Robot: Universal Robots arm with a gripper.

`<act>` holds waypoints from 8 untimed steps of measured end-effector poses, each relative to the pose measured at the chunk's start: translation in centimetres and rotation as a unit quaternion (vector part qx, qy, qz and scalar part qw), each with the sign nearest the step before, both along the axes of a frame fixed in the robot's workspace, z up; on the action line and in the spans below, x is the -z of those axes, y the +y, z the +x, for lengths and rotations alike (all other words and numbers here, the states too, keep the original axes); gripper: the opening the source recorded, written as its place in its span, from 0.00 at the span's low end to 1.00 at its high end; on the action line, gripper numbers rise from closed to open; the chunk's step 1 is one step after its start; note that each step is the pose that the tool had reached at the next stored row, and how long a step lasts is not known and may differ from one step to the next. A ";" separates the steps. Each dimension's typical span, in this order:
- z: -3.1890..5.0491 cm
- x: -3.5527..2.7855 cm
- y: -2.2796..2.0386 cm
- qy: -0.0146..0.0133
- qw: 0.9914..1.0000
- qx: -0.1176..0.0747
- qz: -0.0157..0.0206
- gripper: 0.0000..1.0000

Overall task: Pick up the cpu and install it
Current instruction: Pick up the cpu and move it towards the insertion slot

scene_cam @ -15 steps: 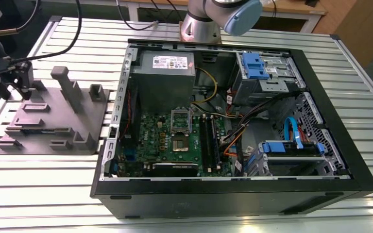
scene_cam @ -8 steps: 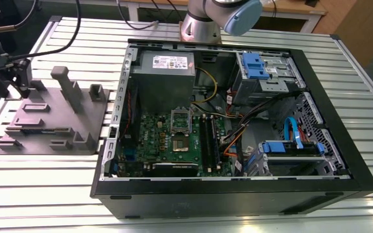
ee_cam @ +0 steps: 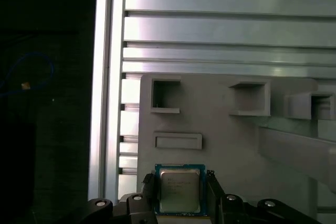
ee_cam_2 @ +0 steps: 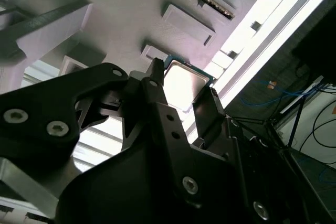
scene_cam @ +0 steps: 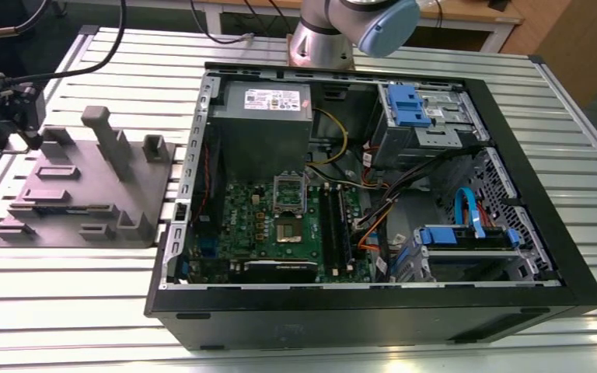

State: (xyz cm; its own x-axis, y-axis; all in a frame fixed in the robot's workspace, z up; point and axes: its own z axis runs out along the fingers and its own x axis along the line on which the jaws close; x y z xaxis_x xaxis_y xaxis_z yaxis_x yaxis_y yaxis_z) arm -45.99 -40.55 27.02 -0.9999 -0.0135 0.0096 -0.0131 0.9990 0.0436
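Note:
The cpu (ee_cam: 179, 191) is a small square chip with a shiny metal top and a green rim, held flat over the grey fixture (ee_cam: 236, 145). My gripper (ee_cam: 180, 178) straddles it, with one black finger (ee_cam: 149, 187) against each of two opposite edges. In the second wrist view the cpu (ee_cam_2: 185, 86) again sits between the fingertips of the gripper (ee_cam_2: 182, 78). The chip is lifted off the fixture. In the exterior view the gripper (scene_cam: 29, 128) hangs at the far left corner of the fixture (scene_cam: 81, 194), and the chip is hidden there.
An open computer case (scene_cam: 371, 303) lies at the exterior view's right of the fixture. Its green motherboard carries the socket (scene_cam: 288, 231), whose silver frame (scene_cam: 290, 190) is hinged up. A grey power-supply box (scene_cam: 262, 105), cables and blue drive brackets fill the case. Upright posts (scene_cam: 106, 140) rise from the fixture.

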 end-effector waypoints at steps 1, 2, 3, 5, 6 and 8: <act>0.00 0.00 0.00 0.000 1.000 0.000 0.000 0.47; 0.00 0.00 0.00 0.000 1.000 0.000 0.000 0.47; 0.00 0.00 0.00 0.000 1.000 0.000 0.000 0.47; 0.00 -0.01 0.00 0.000 1.000 0.000 0.000 0.47; 0.00 -0.02 0.00 0.000 1.000 0.000 0.001 0.47; 0.00 -0.05 0.00 0.000 1.000 0.000 0.001 0.47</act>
State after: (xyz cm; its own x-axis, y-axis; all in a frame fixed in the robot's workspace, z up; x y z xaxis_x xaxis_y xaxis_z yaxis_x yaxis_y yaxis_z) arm -45.99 -40.55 27.07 -0.9999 -0.0134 0.0098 -0.0130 0.9989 0.0446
